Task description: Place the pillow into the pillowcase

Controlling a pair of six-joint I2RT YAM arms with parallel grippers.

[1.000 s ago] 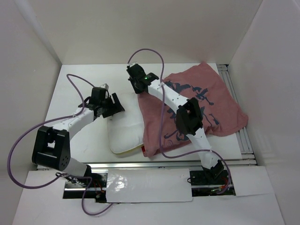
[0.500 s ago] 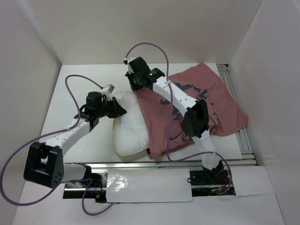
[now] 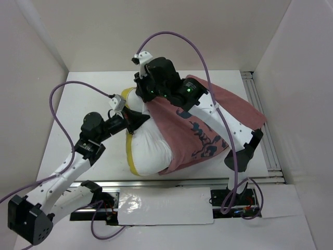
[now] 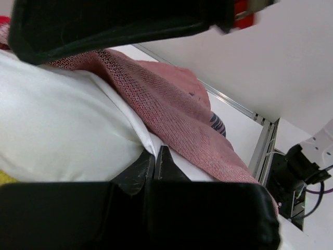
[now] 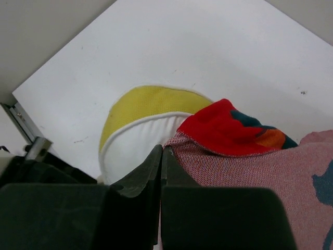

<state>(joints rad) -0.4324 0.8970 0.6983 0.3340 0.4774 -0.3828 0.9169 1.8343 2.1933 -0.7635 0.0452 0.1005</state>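
Observation:
The white pillow [image 3: 148, 151] with its yellow edge [image 3: 133, 167] lies at the table's middle, its far end raised. The faded pink-red pillowcase [image 3: 195, 130] drapes over its right half. My left gripper [image 3: 139, 123] is shut on a fold of the pillow's white cloth [image 4: 62, 130], the jaws [image 4: 155, 152] pinched tight beside the pillowcase [image 4: 177, 109]. My right gripper [image 3: 146, 92] holds the pillowcase's lifted edge above the pillow's far end. In the right wrist view its jaws [image 5: 162, 152] are shut on the pink cloth [image 5: 250, 166], whose bright red inner face [image 5: 223, 127] is turned out over the pillow [image 5: 130, 146].
White enclosure walls stand close on the left, back and right. An aluminium rail [image 3: 261, 117] runs along the table's right side. Purple cables [image 3: 73, 86] loop above both arms. Bare white table [image 3: 86, 101] lies to the left of the pillow.
Both grippers closed, the left on the pillow, the right on the pillowcase edge. The pillow's far end rose and the pillowcase was lifted and drawn left over it.

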